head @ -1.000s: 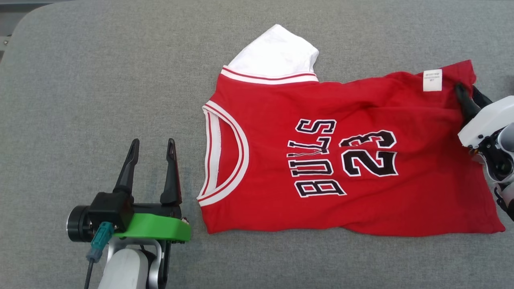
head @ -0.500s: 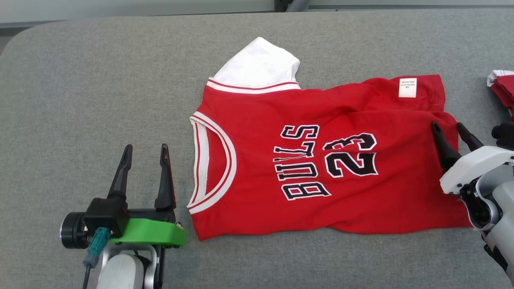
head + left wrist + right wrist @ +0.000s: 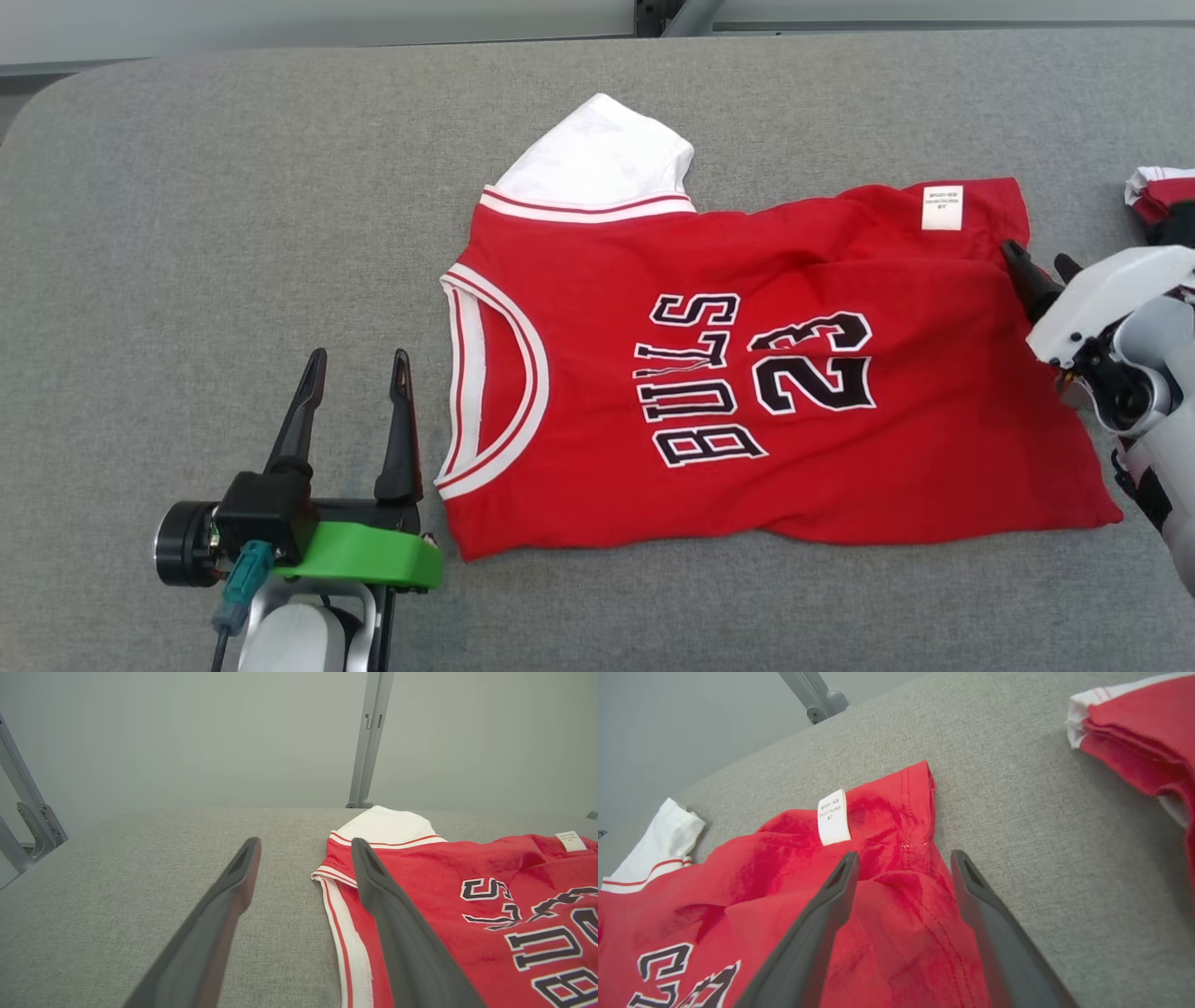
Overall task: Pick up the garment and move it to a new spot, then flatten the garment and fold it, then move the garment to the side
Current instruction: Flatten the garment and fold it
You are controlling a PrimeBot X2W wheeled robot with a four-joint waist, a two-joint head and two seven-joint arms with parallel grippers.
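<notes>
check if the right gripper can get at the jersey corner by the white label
Probably yes: the right gripper is open at that hem of the red Bulls jersey, near the white label, with nothing between them.

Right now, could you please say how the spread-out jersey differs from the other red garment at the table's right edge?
The jersey lies spread out and wrinkled; the other garment is folded into stacked layers. The jersey shows black lettering and a white label; the other garment shows no print in view. The jersey lies in the middle of the table; the other garment sits at its right edge. Both are red with white trim.
</notes>
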